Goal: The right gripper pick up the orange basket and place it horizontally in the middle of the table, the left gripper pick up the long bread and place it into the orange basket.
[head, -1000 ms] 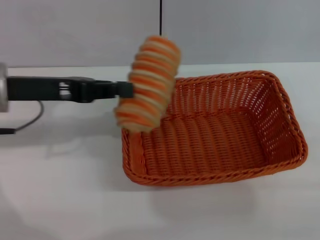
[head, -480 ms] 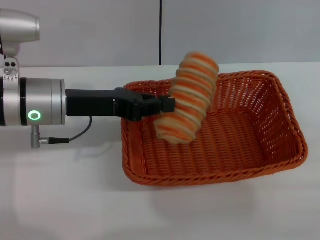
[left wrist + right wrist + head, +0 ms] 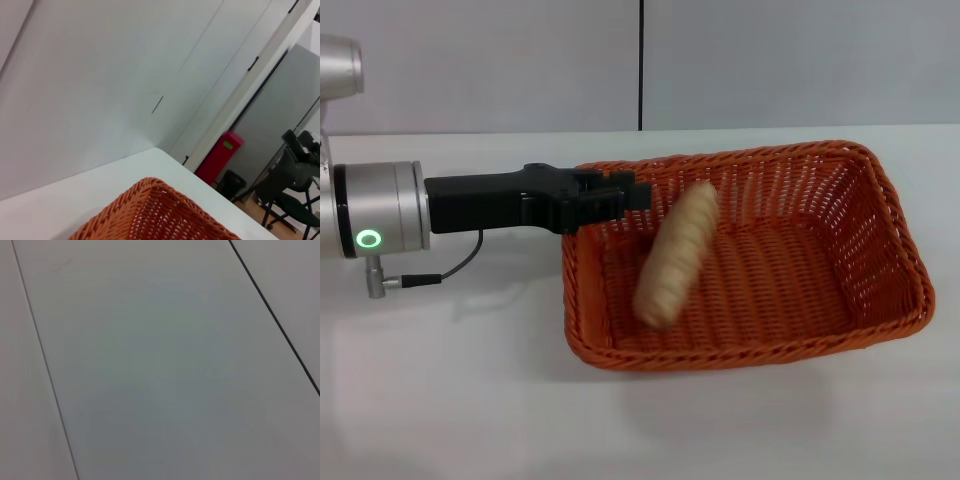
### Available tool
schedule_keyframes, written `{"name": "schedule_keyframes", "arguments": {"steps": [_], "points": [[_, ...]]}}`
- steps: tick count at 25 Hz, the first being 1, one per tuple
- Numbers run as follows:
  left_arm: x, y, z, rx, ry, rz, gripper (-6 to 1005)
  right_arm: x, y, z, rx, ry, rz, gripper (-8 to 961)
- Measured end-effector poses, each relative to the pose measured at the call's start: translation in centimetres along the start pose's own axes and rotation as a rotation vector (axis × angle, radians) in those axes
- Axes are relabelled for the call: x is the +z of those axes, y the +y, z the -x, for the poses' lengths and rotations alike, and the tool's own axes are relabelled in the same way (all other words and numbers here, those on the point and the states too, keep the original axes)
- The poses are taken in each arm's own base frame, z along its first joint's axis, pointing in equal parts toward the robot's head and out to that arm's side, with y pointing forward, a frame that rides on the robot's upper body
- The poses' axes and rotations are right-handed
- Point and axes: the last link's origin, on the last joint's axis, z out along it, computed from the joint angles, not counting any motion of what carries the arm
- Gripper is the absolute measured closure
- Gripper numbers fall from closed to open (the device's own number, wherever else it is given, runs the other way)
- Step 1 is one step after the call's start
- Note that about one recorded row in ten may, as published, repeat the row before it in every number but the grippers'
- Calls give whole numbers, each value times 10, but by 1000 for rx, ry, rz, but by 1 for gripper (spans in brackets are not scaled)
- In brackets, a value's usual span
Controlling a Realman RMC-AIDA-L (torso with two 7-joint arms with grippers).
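The orange basket [image 3: 880,250] lies on the white table [image 3: 450,390], right of centre, its long side running left to right. Inside it the long bread [image 3: 675,255] shows its pale beige face, tilted, with its low end near the basket's front left floor. It looks blurred and touches no gripper. My left gripper [image 3: 625,192] reaches in from the left over the basket's back left rim, open and holding nothing, just left of the bread's upper end. A basket corner [image 3: 150,210] shows in the left wrist view. My right gripper is out of view.
A grey wall with a dark vertical seam [image 3: 641,60] stands behind the table. The left wrist view shows a red bin [image 3: 220,155] and a dark chair [image 3: 295,175] far off in the room. The right wrist view shows only wall panels.
The left gripper carried the bread right over the basket, then let it go. The bread turned its pale face up and dropped into the basket; the gripper drew back slightly left.
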Motion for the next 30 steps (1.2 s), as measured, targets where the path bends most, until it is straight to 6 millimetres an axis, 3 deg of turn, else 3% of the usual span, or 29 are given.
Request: {"name": "schedule_keyframes", "arguments": {"steps": [4,8,9,12,14,15,19,24,30], "points": [[-4,-2,0,-6,3,-9,664,0,0,0,0,-2,0,548],[-24,-7,-8,-10,61,-38,510,0,-1,1,-2,-2,-2,548],[-55,-13,-14,1,159,-83,471,-2,0,1,-2,-1,-4,548],[-75,-17,-16,26,207,-125,352,-5,-1,2,-6,1,-11,548],[-102,-22,-15,55,227,-186,290,-7,-2,3,-12,4,-19,548],[-102,-22,-15,55,227,-186,259,-7,-2,3,-12,4,-19,548],[-140,-26,-3,83,249,-288,136,-16,-7,10,-35,-10,-56,548],[-169,-24,21,103,352,-368,137,-26,-13,13,-48,-15,-115,548],[-176,-28,47,106,437,-403,136,-36,-21,12,-66,-21,-209,548]]}}
